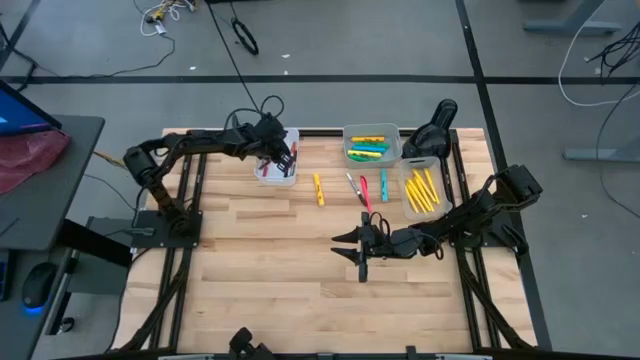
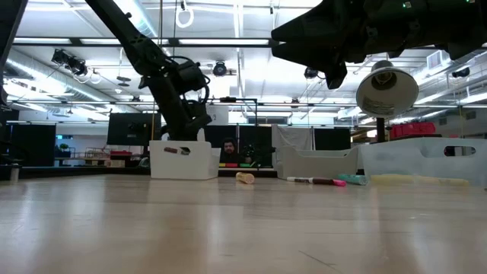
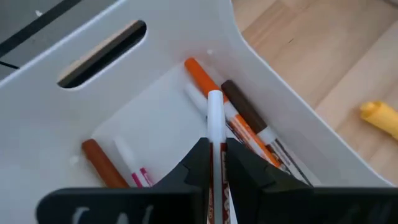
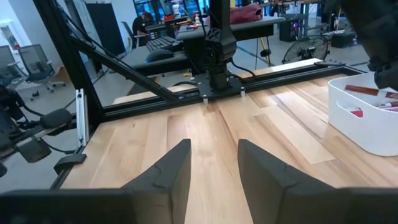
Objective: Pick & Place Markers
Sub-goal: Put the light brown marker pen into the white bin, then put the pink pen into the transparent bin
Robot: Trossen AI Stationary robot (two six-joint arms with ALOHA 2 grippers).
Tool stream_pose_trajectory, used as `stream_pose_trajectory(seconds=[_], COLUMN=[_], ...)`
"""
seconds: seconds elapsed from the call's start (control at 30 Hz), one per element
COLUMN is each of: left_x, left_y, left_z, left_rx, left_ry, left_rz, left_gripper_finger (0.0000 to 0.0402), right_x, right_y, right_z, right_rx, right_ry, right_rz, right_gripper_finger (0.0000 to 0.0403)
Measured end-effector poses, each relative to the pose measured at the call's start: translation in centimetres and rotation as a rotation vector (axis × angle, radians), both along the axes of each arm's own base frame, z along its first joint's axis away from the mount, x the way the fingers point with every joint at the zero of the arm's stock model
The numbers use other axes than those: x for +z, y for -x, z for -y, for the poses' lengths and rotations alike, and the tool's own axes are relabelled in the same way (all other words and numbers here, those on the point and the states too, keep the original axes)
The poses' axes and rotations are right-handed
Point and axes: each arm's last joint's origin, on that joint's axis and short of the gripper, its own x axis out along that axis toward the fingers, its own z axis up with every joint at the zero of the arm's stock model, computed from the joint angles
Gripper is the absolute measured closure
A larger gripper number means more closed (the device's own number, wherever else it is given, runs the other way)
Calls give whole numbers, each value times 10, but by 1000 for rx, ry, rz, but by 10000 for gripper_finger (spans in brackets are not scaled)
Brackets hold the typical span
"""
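Note:
My left gripper is over the white left bin, shut on a white marker with orange print. Orange and brown markers lie on the bin's floor. A yellow marker, a thin dark and white one, a red one and a teal one lie flat on the table. My right gripper is open and empty above the table's middle. My left gripper pinches the white marker's barrel between its two fingers. The marker runs along the fingers, and its white end sticks out ahead of the tips into the bin. The fingers come from above, pointing down into the bin. Whether the marker touches those below, I cannot tell.
A middle bin holds green and yellow markers, and a right bin holds several yellow ones. A black lamp stands at the far right. Bare wood lies near and left of my right gripper.

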Motion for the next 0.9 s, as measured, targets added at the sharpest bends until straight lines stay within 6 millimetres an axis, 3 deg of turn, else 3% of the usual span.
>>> stream_pose_trajectory(seconds=[0.17, 0.43, 0.6, 0.73, 0.9], left_x=[-5, -5, 4, 23, 45], left_y=[-1, -1, -1, -5, -23], left_z=[-1, -1, 1, 14, 50], left_rx=[-2, -12, -49, -104, -255], left_ry=[8, 1, -37, -70, -143], left_rz=[-13, -16, -6, 43, 115], left_gripper_finger=[338, 245, 210, 203, 210], right_x=[0, 0, 0, 0, 0], right_y=[0, 0, 0, 0, 0], right_z=[0, 0, 0, 0, 0], right_rx=[0, 0, 1, 0, 1], right_ry=[1, 1, 1, 1, 10], right_rz=[-1, -1, -1, -1, -2], right_gripper_finger=[270, 270, 270, 270, 270])
